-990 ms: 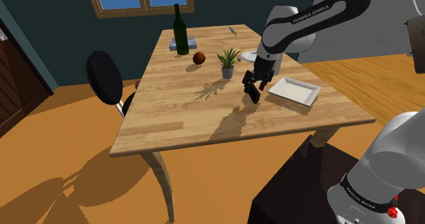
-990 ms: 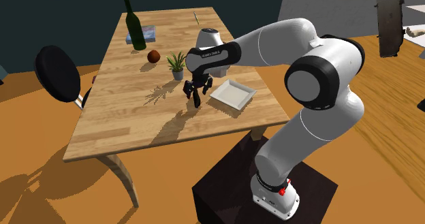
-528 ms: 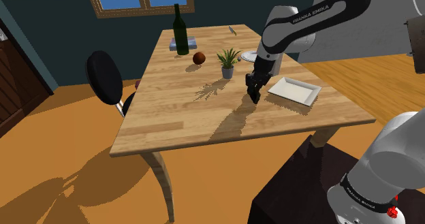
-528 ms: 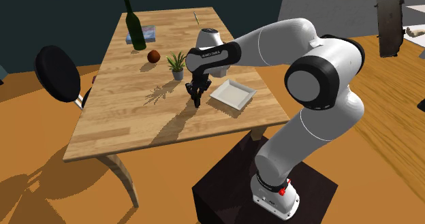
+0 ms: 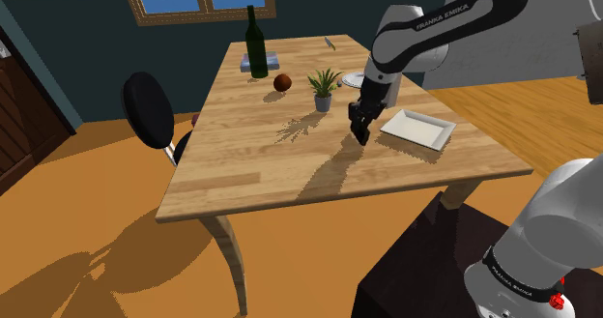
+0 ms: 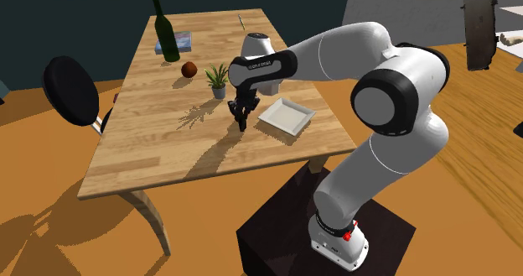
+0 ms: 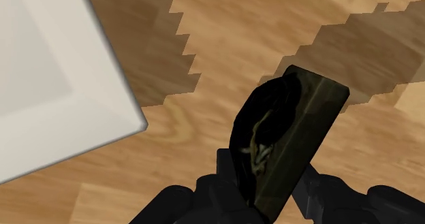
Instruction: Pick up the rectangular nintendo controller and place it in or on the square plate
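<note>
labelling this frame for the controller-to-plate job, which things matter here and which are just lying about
For the job: dark rectangular controller, clasped in the hand; square white plate.

Just lying about: dark green bottle, potted plant, brown ball, black chair.

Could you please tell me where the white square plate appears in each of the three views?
Shoulder view: the white square plate lies right of centre, near the wooden table's right edge.
Second exterior view: the plate is just right of centre.
Wrist view: the plate lies beside the black gripper, apart from it.
Shared landmark: that gripper, shut on the dark rectangular controller.
</note>
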Tool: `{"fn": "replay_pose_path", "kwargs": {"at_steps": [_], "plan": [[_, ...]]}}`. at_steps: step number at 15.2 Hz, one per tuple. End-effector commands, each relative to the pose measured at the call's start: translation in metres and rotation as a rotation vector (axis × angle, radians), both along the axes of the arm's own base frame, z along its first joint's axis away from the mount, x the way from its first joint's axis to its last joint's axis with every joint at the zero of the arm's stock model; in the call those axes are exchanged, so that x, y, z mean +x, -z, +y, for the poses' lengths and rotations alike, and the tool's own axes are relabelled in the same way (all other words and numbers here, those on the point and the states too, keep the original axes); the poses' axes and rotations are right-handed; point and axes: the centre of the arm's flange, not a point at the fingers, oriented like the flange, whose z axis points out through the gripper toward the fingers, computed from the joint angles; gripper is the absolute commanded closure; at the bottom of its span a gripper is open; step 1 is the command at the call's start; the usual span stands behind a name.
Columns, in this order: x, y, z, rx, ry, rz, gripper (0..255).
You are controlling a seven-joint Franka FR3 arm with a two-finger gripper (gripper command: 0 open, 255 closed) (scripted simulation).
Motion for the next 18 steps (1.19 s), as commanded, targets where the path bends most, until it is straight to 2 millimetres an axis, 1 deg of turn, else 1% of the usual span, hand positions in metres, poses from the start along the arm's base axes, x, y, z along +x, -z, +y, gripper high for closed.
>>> {"fn": "replay_pose_path", "kwargs": {"at_steps": [1,15,16,18], "plan": [[-0.001,-0.009,0.000,0.000,0.000,0.000,255],[-0.001,-0.083,0.000,0.000,0.000,0.000,255],[-0.001,-0.084,0.000,0.000,0.000,0.000,255],[-0.016,-0.085,-0.022,0.000,0.000,0.000,255]]}}
